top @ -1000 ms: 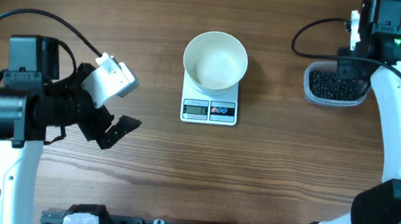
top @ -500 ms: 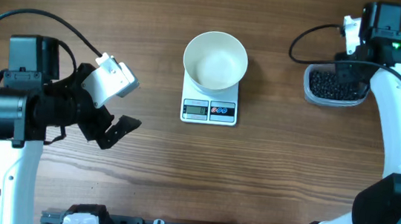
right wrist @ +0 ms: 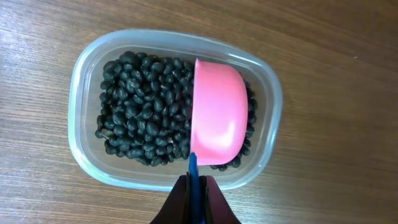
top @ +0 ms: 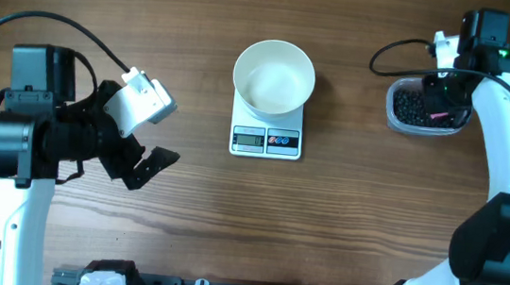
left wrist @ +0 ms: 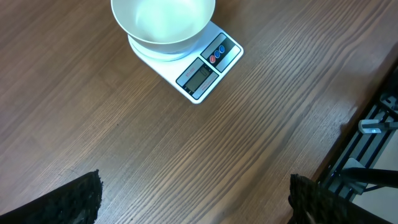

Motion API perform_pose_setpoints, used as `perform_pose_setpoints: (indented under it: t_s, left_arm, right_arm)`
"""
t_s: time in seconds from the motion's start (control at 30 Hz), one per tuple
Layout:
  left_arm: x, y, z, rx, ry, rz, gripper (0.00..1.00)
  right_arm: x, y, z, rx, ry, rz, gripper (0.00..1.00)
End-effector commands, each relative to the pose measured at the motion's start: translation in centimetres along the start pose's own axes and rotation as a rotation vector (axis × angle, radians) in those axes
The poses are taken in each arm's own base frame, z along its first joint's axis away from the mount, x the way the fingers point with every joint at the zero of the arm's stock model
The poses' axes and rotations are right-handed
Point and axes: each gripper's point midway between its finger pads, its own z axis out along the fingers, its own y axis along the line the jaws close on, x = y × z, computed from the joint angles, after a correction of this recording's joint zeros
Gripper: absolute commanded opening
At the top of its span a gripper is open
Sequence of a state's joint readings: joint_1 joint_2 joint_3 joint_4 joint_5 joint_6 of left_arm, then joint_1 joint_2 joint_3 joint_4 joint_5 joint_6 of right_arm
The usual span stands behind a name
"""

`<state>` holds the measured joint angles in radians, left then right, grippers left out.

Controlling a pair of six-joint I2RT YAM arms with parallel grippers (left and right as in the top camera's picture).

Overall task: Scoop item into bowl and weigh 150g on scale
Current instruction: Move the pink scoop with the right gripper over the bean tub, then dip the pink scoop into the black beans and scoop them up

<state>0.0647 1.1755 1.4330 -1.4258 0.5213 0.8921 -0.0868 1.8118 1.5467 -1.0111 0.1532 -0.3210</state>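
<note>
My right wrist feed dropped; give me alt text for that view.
A pink scoop, its blue handle pinched in the shut right gripper, lies on its side among black beans in a clear plastic tub on a wooden table.

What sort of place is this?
Probably a robotics lab bench set up for a kitchen chore: robot arms at a wooden table, a scale under a bowl, a tub of beans.

Legible text: none. Scale [left wrist: 208, 73]: display [left wrist: 196, 76] digits and button [left wrist: 217, 53] marks too small to read.
</note>
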Motion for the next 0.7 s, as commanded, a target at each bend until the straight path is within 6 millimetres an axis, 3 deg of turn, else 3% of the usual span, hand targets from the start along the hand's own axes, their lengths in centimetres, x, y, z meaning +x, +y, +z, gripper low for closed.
perform_pose_setpoints:
  t_s: [0.0, 0.37, 0.67]
  left_arm:
    - [0.1, -0.1, 0.2, 0.007, 0.007, -0.011, 1.00]
    - [0.1, -0.1, 0.2, 0.007, 0.007, -0.011, 1.00]
    - [0.1, -0.1, 0.2, 0.007, 0.007, -0.011, 1.00]
  right_arm:
    - [0.5, 0.8, 1.2, -0.042, 0.034, -0.024, 0.04]
    - [1.1, 4.9, 0.5, -0.277, 0.031, -0.046, 0.04]
    - [1.0, 5.1, 1.4, -0.364, 0.021, 0.001, 0.04]
